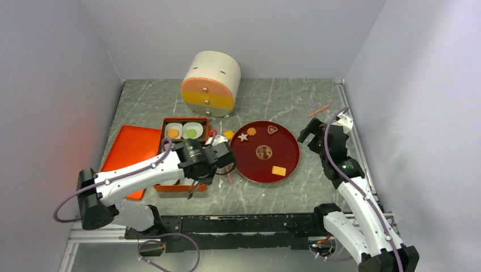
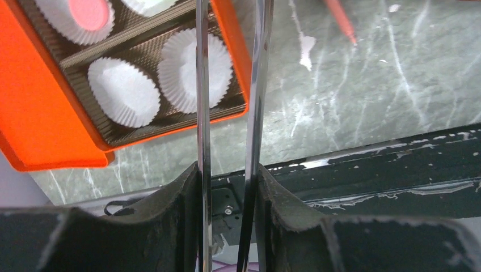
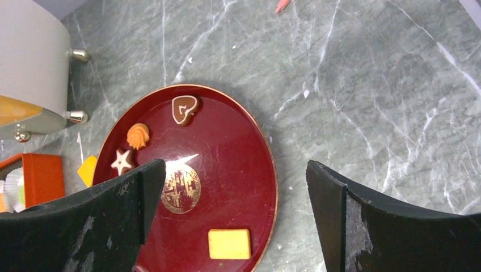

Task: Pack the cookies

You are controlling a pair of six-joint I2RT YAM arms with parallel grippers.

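A dark red plate [image 1: 289, 164] holds a white star cookie [image 1: 243, 136], an orange round [image 1: 251, 131], a heart [image 1: 272, 129] and a yellow rectangle [image 1: 278, 170]. The orange box [image 1: 185, 120] has an orange cookie [image 1: 173, 132] and a green one [image 1: 192, 132] in paper liners. A pink one [image 2: 88, 11] shows in the left wrist view. One orange piece [image 1: 228, 134] lies on the table. My left gripper [image 1: 221, 156] is shut on metal tongs [image 2: 202, 85] by the box's right side. My right gripper [image 3: 235, 170] is open and empty, above the plate's right edge.
An orange lid [image 1: 131, 150] lies left of the box. A cream and orange drawer chest [image 1: 210, 83] stands at the back. Thin red sticks lie near the box [image 1: 229, 177] and at the back right [image 1: 319, 109]. Empty white liners [image 2: 123, 90] fill the box's near cells.
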